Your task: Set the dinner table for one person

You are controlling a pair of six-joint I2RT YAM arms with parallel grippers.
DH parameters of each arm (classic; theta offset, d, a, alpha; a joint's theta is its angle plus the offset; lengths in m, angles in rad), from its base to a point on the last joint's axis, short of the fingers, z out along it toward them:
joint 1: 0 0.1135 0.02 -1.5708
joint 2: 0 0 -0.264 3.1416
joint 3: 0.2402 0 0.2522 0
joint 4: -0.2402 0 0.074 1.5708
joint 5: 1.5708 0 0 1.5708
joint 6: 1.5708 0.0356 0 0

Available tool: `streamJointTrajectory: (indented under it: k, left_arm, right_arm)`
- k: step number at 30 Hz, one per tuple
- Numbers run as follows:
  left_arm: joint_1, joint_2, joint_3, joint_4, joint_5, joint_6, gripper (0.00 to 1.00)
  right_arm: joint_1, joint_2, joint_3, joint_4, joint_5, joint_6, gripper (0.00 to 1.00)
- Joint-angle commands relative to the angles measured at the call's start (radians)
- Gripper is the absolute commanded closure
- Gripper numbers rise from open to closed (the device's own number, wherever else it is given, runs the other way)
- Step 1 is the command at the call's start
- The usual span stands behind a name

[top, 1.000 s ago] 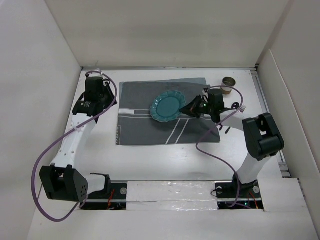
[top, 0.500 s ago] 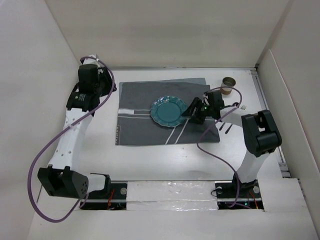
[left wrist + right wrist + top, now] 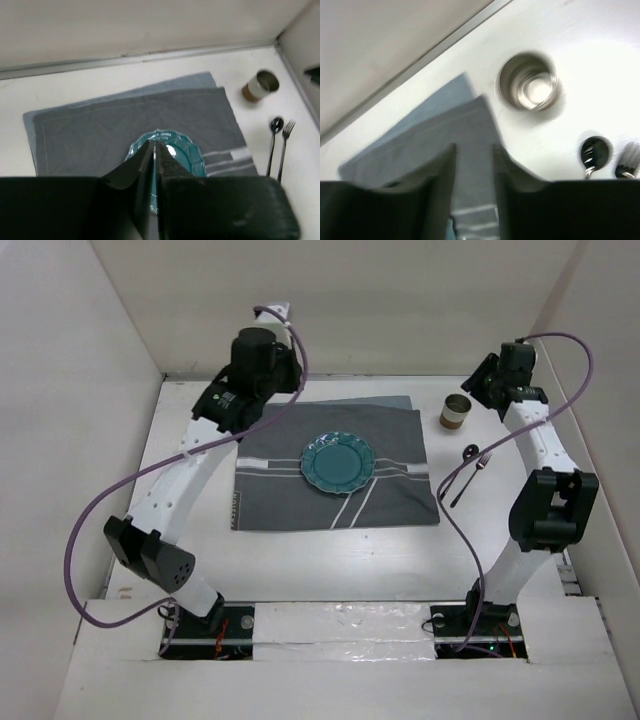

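Note:
A teal scalloped plate (image 3: 337, 460) lies in the middle of the dark grey striped placemat (image 3: 290, 495) on the white dinner table (image 3: 330, 560). A metal cup (image 3: 456, 411) stands right of the mat, with a spoon (image 3: 464, 468) and fork (image 3: 484, 457) on the table below it. In the left wrist view my left gripper (image 3: 154, 144) hangs high over the plate (image 3: 187, 150), shut and holding nothing. The right gripper (image 3: 474, 148) is raised above the table's far right corner, close to the cup (image 3: 529, 82), open with nothing between its fingers.
White walls close in the table on the left, back and right. The left arm (image 3: 180, 480) rises over the table's left side. The right arm (image 3: 535, 460) stands over the right edge beside the cutlery. Purple cables loop off both arms.
Both arms lifted high off the table. The right gripper left the plate's right rim and swung back toward the cup. The left gripper rose from the rear left corner and closed.

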Motion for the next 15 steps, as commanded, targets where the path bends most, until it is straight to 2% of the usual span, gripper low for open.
streamJointTrajectory:
  k: [1,2,5,10,11,13,15]
  left_arm:
    - [-0.025,0.003,0.016,-0.002,-0.04,0.04,0.97]
    - [-0.025,-0.008,-0.01,0.013,-0.024,0.032,0.86]
    - [-0.025,-0.06,-0.139,0.053,0.02,0.003,0.71]
    - [-0.025,-0.211,-0.424,0.071,0.053,-0.048,0.68]
    - [-0.025,-0.212,-0.425,0.071,0.053,-0.048,0.68]
    - [-0.025,-0.264,-0.494,0.07,0.054,-0.061,0.68]
    - [-0.025,-0.299,-0.535,0.068,0.057,-0.071,0.68]
  right_arm:
    - [-0.01,0.128,0.159,-0.168,0.178,-0.048,0.51]
    - [-0.023,0.161,0.2,-0.197,0.198,-0.048,0.46]
    - [-0.044,0.258,0.297,-0.242,0.216,-0.074,0.45]
    - [-0.054,0.394,0.389,-0.306,0.225,-0.103,0.47]
    - [-0.054,0.395,0.402,-0.306,0.225,-0.103,0.48]
    - [-0.063,0.427,0.414,-0.305,0.221,-0.105,0.51]
    - [-0.063,0.444,0.425,-0.299,0.207,-0.105,0.59]
